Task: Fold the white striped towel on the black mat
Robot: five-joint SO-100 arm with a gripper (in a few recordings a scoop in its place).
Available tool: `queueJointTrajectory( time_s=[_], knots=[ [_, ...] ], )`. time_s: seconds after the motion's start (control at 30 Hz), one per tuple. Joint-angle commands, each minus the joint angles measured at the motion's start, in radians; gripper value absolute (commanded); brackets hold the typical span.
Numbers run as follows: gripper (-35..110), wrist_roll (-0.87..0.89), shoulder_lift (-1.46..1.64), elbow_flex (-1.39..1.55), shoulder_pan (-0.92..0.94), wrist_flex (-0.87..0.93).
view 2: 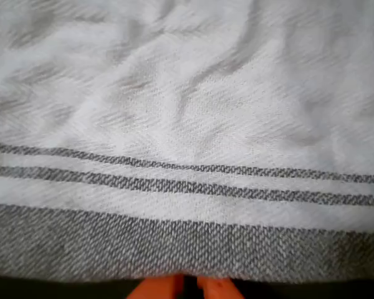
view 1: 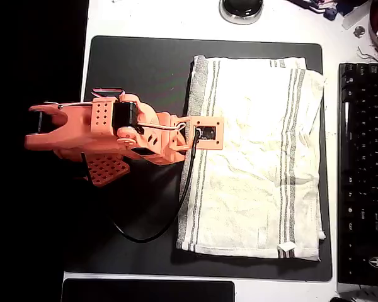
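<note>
The white striped towel (view 1: 258,163) lies spread flat and wrinkled on the right half of the black mat (view 1: 138,69), its small white tag (view 1: 286,246) near the lower right corner. My orange arm reaches in from the left, and my gripper (view 1: 192,135) sits at the middle of the towel's left striped edge, under the camera mount. In the wrist view the towel (view 2: 187,124) is very close, grey band nearest. My gripper (view 2: 190,288) shows two orange fingertips (view 2: 156,288) almost together at that edge. No cloth bunches between them.
A black keyboard (view 1: 364,170) runs along the right side of the mat. A glossy black slab (view 1: 148,290) lies below the mat and a round dark object (view 1: 241,7) above it. A black cable (view 1: 170,220) loops over the mat's left half.
</note>
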Motion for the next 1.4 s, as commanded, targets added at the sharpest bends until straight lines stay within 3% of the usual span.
queueJointTrajectory(
  time_s=[0.0,0.3,0.67,0.87,1.17,1.37],
  knots=[
    [0,-0.009,0.023,0.023,-0.023,0.012],
    [0,-0.003,0.005,0.009,-0.026,0.003],
    [0,0.117,-0.331,-0.532,-0.259,0.121],
    [0,0.198,-0.686,-0.847,-0.348,0.127],
    [0,0.471,-1.348,-1.428,-0.529,0.150],
    [3,0.511,-1.695,-1.654,-0.571,0.095]
  ],
)
